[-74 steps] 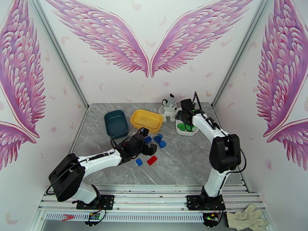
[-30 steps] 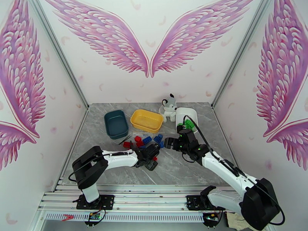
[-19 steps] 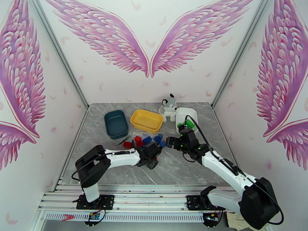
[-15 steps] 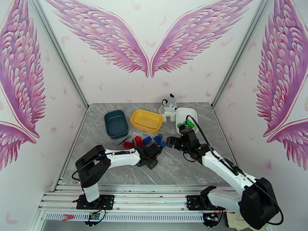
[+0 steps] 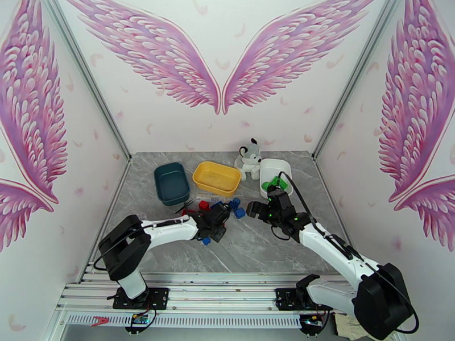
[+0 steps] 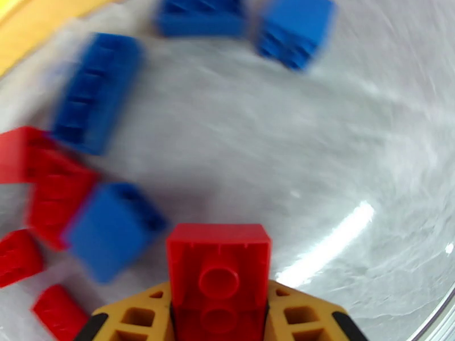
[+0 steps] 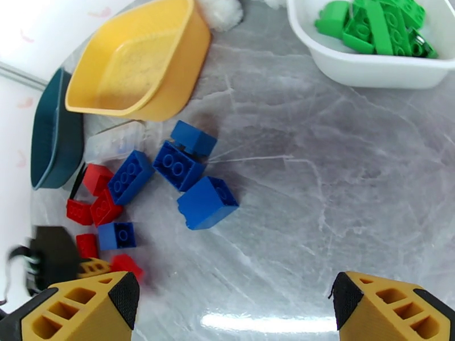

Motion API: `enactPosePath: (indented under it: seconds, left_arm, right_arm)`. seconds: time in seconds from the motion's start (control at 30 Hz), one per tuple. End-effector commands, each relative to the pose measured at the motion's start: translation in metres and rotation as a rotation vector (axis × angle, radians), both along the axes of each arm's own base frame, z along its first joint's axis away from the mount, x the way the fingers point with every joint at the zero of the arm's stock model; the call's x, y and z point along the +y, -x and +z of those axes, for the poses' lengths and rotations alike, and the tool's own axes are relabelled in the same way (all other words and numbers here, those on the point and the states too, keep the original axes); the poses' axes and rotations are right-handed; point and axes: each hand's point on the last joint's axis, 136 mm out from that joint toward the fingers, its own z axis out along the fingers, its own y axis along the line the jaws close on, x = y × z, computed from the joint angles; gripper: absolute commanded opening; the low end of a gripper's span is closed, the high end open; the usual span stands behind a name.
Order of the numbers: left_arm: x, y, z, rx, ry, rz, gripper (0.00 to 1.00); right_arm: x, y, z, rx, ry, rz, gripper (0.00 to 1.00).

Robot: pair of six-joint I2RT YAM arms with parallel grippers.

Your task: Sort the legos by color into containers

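— Well, what does your left gripper (image 6: 219,305) hold?
— It is clamped on a red lego (image 6: 219,262), near loose blue legos (image 6: 94,92). Your right gripper (image 7: 233,308) is wide apart. The green legos (image 7: 375,24) lie in the white tub (image 7: 364,72).

Grey-white plush toy (image 5: 249,157) upright at back of grey marble tabletop (image 5: 267,245). Small clear flat item (image 5: 211,198) lying flat near tabletop middle. Pink feathered wings (image 5: 219,58) painted on white back wall, more on side walls. Silver rails (image 5: 227,279) along near edge. Red clip (image 5: 100,321) at their left end.
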Motion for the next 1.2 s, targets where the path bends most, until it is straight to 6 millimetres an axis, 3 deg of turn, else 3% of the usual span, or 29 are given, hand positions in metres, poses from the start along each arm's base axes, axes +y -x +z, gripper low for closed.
enactPosePath:
  seconds: [0.0,0.13,0.3,0.57,0.67,0.73,0.8,0.93,1.03,1.17]
  left_arm:
    - [0.037,-0.026,0.037,-0.089,0.023,0.147,0.29]
    - [0.082,-0.06,0.072,-0.153,0.056,0.299,0.3]
    - [0.121,-0.105,0.104,-0.214,0.1,0.444,0.31]
    - [0.164,-0.176,0.117,-0.228,0.103,0.592,0.32]
    - [0.183,-0.189,0.117,-0.224,0.111,0.646,0.44]
    - [0.19,-0.189,0.121,-0.233,0.129,0.672,0.62]
    - [0.189,-0.184,0.127,-0.245,0.162,0.675,0.72]
    - [0.175,-0.166,0.141,-0.271,0.236,0.662,0.74]
    - [0.162,-0.139,0.138,-0.286,0.269,0.649,0.77]
    - [0.145,-0.095,0.119,-0.303,0.254,0.628,0.82]
  right_arm:
    - [-0.004,0.003,0.007,-0.032,0.069,-0.054,0.97]
    - [0.015,0.007,0.016,-0.109,0.05,0.016,0.99]
    - [0.061,0.013,0.017,-0.029,0.142,0.22,0.99]
    - [0.109,0.025,-0.017,0.064,0.124,0.377,0.99]
    - [0.12,0.031,-0.02,0.069,0.107,0.428,0.99]
    - [0.126,0.034,-0.018,0.059,0.091,0.454,0.99]
    - [0.131,0.039,-0.012,0.031,0.058,0.484,0.99]
    - [0.133,0.044,-0.001,-0.012,0.028,0.506,0.99]
    - [0.133,0.046,0.004,-0.022,0.016,0.512,0.99]
    - [0.137,0.048,0.002,-0.014,0.001,0.517,0.99]
